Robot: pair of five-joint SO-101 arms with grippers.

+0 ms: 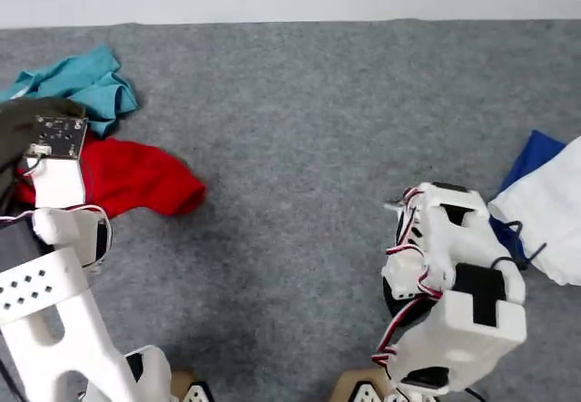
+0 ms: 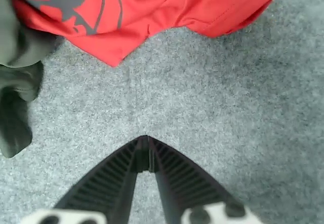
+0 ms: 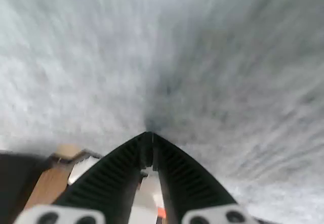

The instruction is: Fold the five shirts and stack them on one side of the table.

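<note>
A red shirt (image 1: 136,180) lies crumpled at the left of the grey mat, with a dark olive shirt (image 1: 23,130) beside it and a teal shirt (image 1: 82,80) behind both. At the right edge a white shirt (image 1: 549,207) rests on a blue shirt (image 1: 531,157). My left arm (image 1: 59,184) hangs over the near edge of the red shirt. In the left wrist view my left gripper (image 2: 147,144) is shut and holds nothing, just short of the red shirt (image 2: 142,11) and the olive shirt (image 2: 15,82). My right gripper (image 3: 148,138) is shut on nothing over bare mat.
The grey mat (image 1: 309,148) covers the table up to a white wall at the back. The right arm (image 1: 454,275) sits folded back near the front edge, left of the white shirt. A wooden base (image 3: 48,186) shows beside the right gripper.
</note>
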